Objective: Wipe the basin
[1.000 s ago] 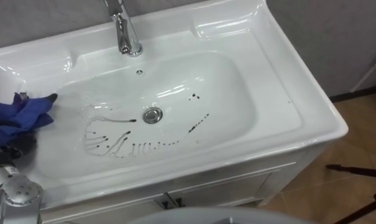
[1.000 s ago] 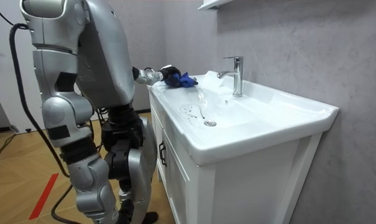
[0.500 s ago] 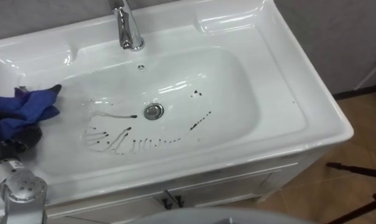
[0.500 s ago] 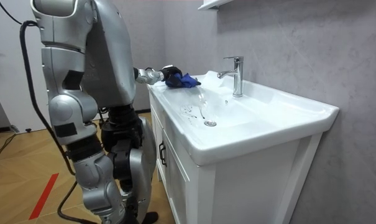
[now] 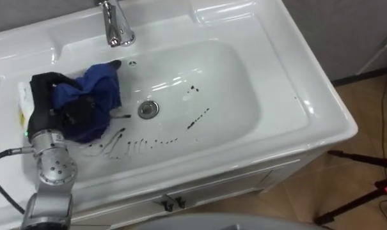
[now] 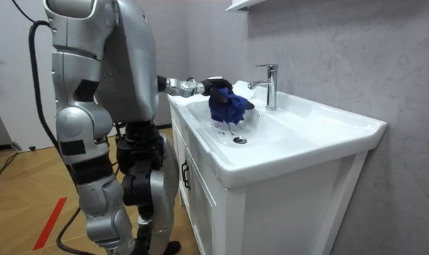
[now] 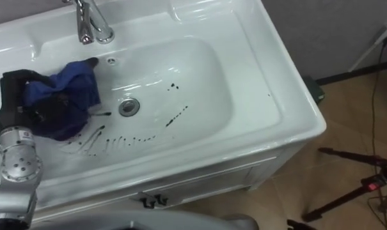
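Down in the white basin (image 5: 276, 83), at nine o'clock from the drain (image 5: 148, 109), the robot's left hand (image 5: 49, 96) had its fingers curled tight round a bunched blue cloth (image 5: 97, 92), which sat beside the dark marks (image 5: 142, 144) and at six o'clock from the tap (image 5: 113, 29).

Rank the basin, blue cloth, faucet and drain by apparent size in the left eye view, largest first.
1. basin
2. blue cloth
3. faucet, top cut off by the picture's edge
4. drain
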